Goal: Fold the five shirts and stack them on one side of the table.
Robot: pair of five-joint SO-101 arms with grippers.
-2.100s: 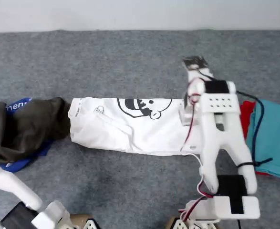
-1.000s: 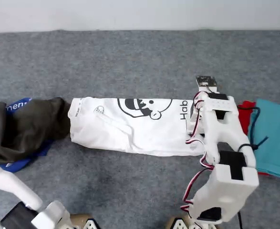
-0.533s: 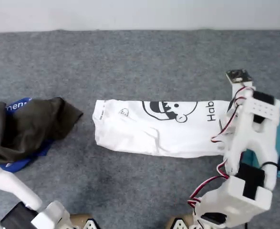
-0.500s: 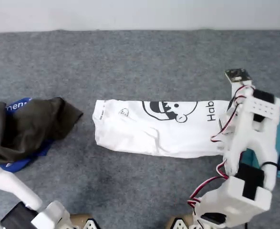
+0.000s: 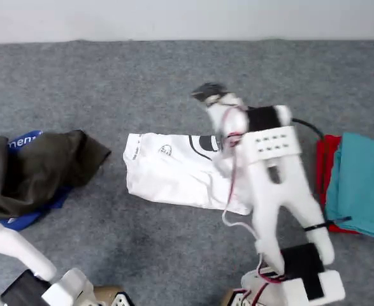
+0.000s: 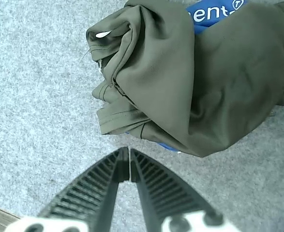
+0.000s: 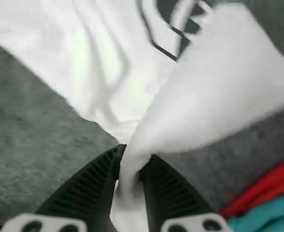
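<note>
White shirt (image 5: 164, 175) lies mid-table, and I have its right end clenched in my right gripper (image 7: 130, 162), lifted over the rest. My left gripper (image 6: 129, 164) is closed on nothing, on the near side of the olive shirt (image 6: 180, 82) heaped on the blue shirt (image 5: 22, 140) at the left. At the right, the teal shirt (image 5: 362, 185) lies on the red shirt (image 5: 323, 159).

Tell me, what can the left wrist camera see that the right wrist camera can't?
Left wrist view: a bunched olive-green shirt lying over a blue shirt, with the left gripper shut and empty. Right wrist view: the right gripper pinching a white shirt with black print, plus a red shirt and a teal shirt at the edge. Both: the grey table cover under a gripper.
</note>
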